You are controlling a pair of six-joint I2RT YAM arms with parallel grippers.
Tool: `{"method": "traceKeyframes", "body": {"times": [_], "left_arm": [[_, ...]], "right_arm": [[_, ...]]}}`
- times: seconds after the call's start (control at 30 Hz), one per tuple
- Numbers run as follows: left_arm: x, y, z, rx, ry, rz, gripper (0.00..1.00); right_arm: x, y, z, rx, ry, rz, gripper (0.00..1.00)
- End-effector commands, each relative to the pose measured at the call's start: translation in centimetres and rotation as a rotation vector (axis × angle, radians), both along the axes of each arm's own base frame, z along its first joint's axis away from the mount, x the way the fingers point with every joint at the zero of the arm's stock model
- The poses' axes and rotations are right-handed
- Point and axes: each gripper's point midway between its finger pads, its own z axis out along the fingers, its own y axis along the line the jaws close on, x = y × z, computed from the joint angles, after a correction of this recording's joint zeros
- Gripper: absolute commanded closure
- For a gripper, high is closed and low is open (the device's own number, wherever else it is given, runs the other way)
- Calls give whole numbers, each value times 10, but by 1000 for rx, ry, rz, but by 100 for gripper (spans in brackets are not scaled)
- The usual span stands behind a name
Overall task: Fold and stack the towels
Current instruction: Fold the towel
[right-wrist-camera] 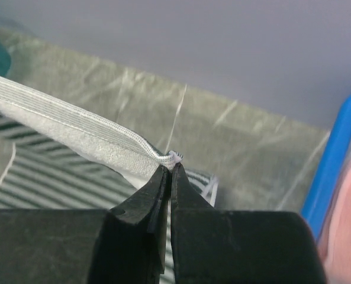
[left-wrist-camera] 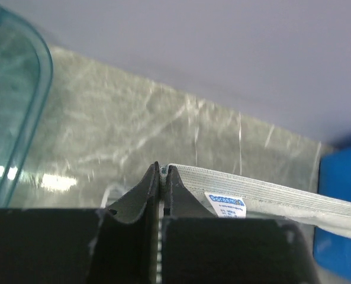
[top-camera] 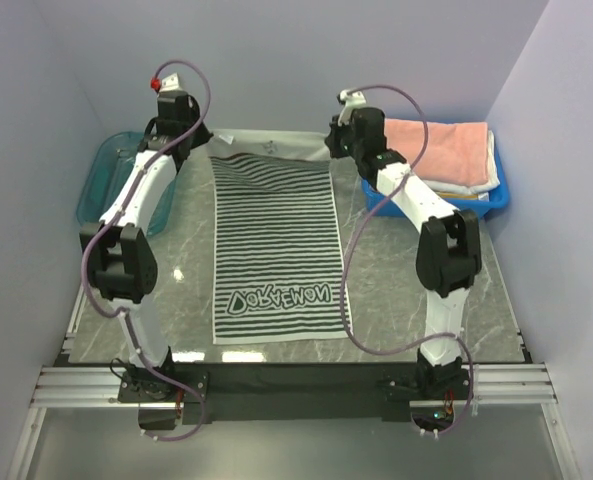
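Note:
The dark-and-white striped towel (top-camera: 276,250) lies spread flat in the middle of the table, with its far edge lifted. My left gripper (top-camera: 208,145) is shut on its far left corner; in the left wrist view (left-wrist-camera: 162,168) the hem (left-wrist-camera: 270,192) with a small label runs off to the right. My right gripper (top-camera: 332,150) is shut on the far right corner, also seen in the right wrist view (right-wrist-camera: 171,161). The salmon pink towel (top-camera: 441,150) lies folded on a white towel (top-camera: 479,186) in the blue basket. The yellow-and-white striped towel is hidden.
The blue basket (top-camera: 496,203) stands at the back right, close to my right arm; its rim shows in the right wrist view (right-wrist-camera: 335,154). A clear teal bin (top-camera: 101,175) stands at the back left. The back wall is just behind both grippers.

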Motion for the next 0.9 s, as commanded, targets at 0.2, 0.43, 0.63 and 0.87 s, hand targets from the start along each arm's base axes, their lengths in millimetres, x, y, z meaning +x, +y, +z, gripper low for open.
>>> {"method": "traceKeyframes", "body": {"times": [0.2,0.43,0.63,0.87], "left_arm": [[-73,35,3,-53,54,55,100],[-148,30,-42,-109,234,57,100],[-212,36,-87,-94,358,78,99],[-273,32,-130,-143,463,89,100]], "right_arm": [[-69,-74,33,28,-17,-155,100],[-138,-76,-13,77,171,-135,100],[-202,-76,-63,119,378,-130,100],[-268,-63,-96,227,485,-48,100]]}}
